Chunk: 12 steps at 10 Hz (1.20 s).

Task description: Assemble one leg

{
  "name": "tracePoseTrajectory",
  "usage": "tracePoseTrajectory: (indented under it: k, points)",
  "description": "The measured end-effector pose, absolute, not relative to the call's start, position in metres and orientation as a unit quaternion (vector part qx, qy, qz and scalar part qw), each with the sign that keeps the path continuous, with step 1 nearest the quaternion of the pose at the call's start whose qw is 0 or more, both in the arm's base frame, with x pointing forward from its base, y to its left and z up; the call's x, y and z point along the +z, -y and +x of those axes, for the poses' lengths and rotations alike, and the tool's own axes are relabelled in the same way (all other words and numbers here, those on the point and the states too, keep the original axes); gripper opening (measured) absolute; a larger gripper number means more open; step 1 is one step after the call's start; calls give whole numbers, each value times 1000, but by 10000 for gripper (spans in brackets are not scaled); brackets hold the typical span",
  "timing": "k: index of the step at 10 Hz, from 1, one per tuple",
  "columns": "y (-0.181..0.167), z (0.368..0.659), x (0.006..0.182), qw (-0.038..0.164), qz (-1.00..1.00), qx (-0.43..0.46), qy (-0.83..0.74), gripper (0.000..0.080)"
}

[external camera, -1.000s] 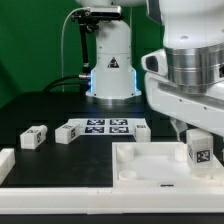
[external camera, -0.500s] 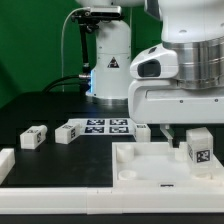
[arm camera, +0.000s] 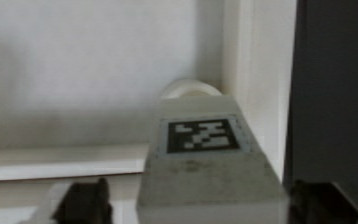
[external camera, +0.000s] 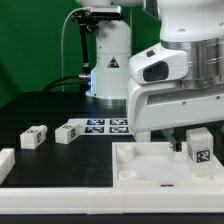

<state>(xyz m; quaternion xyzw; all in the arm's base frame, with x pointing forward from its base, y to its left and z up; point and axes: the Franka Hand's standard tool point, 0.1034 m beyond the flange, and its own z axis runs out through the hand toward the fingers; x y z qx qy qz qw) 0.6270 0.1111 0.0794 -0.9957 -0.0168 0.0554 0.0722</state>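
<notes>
Here the gripper [external camera: 196, 136] hangs low over the white tabletop panel [external camera: 150, 172], at the exterior view's right. The leg [external camera: 198, 149] stands upright on that panel, its long axis vertical and a marker tag facing the camera.

In the wrist view the leg [arm camera: 202, 160] fills the space straight ahead of the camera. The dark fingers [arm camera: 87, 203] sit to either side of it. A pale sliver shows between the visible finger and the leg's flank, so the fingers look spread and astride the leg, not pressed on it. The other finger is lost against the dark strip at the frame's edge.

A round corner socket [arm camera: 195, 91] shows just beyond the leg. I cannot tell whether the leg is seated in a socket or merely standing beside one.

As I judge it, the leg lies directly between the fingers and along their approach line. The coming move therefore calls for little sideways correction, only a squeeze across the leg's short width.

Three more legs [external camera: 33, 137] rest on the black table [external camera: 40, 112], well apart, near the marker board [external camera: 110, 126].
</notes>
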Motion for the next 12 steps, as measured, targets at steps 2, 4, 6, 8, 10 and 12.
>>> tracePoseTrajectory:
  k: [2, 4, 6, 8, 10, 12]
  points:
    - [-111, 627, 79, 72, -996, 56, 5, 288]
    - [-111, 627, 79, 71, -996, 57, -9, 290]
    - [-113, 627, 79, 55, -981, 45, -183, 290]
    - [-114, 626, 80, 35, -945, 49, -322, 290]
    - [-114, 626, 79, 21, -894, 52, -444, 290]
    - [-114, 626, 79, 17, -851, 53, -523, 290]
